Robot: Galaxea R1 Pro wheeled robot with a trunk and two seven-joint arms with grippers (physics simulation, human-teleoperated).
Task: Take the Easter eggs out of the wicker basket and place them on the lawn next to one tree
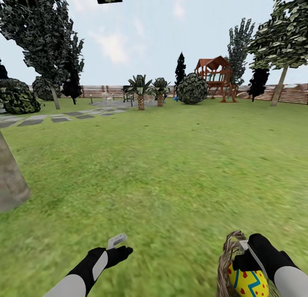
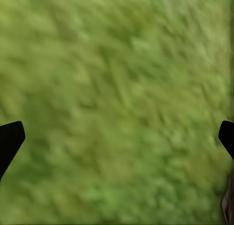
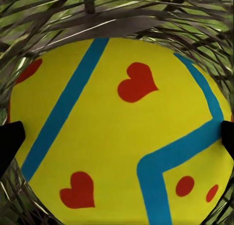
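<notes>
The wicker basket (image 1: 226, 259) stands on the lawn (image 1: 171, 168) at the bottom right of the head view. In it lies a yellow Easter egg (image 1: 247, 283) with blue zigzags and red dots. My right gripper (image 1: 251, 262) reaches down into the basket, right over the egg. Up close, the egg (image 3: 122, 137) lies between the open black fingertips (image 3: 9, 140), with the woven basket wall (image 3: 146, 20) around it. My left gripper (image 1: 121, 246) hovers open low over bare grass (image 2: 117, 108), well left of the basket. A thick grey-brown tree trunk (image 1: 10, 181) rises at the left edge.
Wide open grass stretches ahead. A grey stepping-stone path (image 1: 64, 116) runs at the far left. Palm-like plants (image 1: 140, 91), a round shrub (image 1: 192, 88), a wooden play tower (image 1: 216, 76) and a slat fence (image 1: 295, 95) line the back. A leaning-trunk tree (image 1: 280, 81) stands far right.
</notes>
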